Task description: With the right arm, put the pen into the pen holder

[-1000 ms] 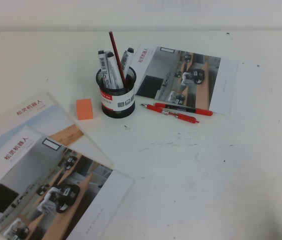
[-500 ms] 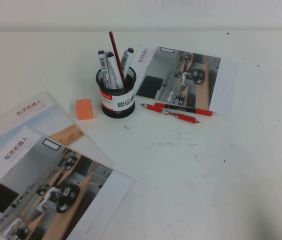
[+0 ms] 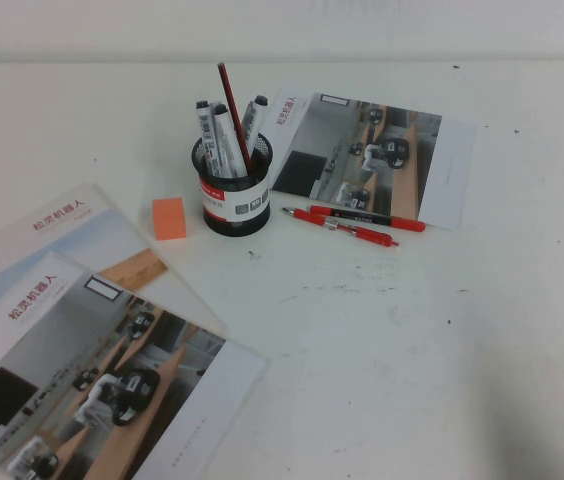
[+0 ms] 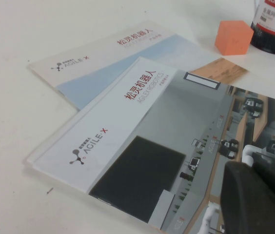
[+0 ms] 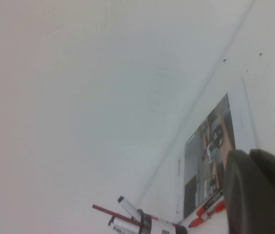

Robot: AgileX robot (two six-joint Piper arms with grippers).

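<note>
On your far left, two overlapping glossy brochures (image 3: 82, 340) printed with red characters and a workshop photo lie at the near edge of the white table (image 3: 412, 360). The left gripper (image 4: 262, 197) hangs just above them; you see only part of its dark body in the left wrist view, its fingers shut and empty. Further in sits a small orange block (image 3: 169, 217), and just right of it the round black wire-mesh pen holder (image 3: 234, 198) with its white and red label band, standing upright and holding grey-capped markers and a thin dark-red pencil. Right of the holder, the slim all-red click pen (image 3: 341, 227) lies flat on the table, its long axis running left to right, silvery tip toward the holder. Just behind it lies a red pen with a black mid-section (image 3: 367, 217), at the near edge of a third brochure (image 3: 372, 158). The right gripper (image 5: 259, 192) shows only as a dark bulk in the right wrist view, raised and apart from the pen; it is shut and empty. A pale wall closes the table's far side.
</note>
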